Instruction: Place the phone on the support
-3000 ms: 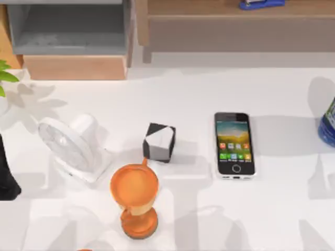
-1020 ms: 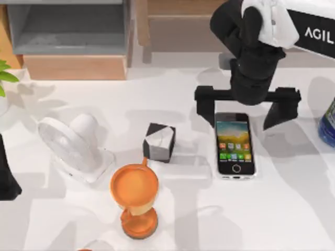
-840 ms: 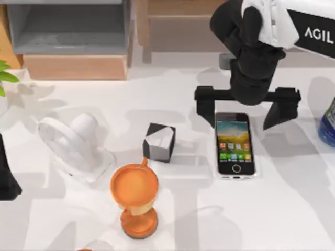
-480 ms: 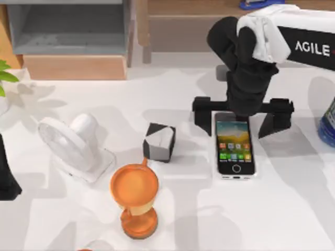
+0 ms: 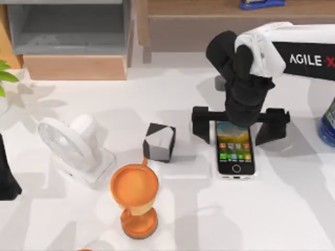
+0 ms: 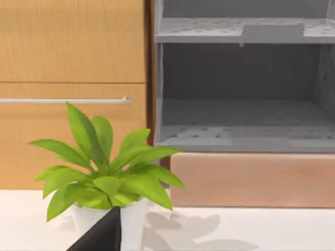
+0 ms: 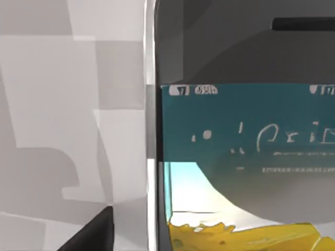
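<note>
The phone, a slim white-edged slab with a black front and a lit screen of coloured icons, lies flat on the white table, its top end directly beneath my right gripper, whose black fingers stand spread wide, one past each long edge and neither touching. I judge it stiff, light and slick, glass-faced and lying so flat that there is little to get under, so I would pinch across the two long white edges near the upper half. The top view gives me that straddle; the right wrist view gives the phone close up, its earpiece slot and status bar just under the tool. My left arm sits parked, facing a potted green plant.
</note>
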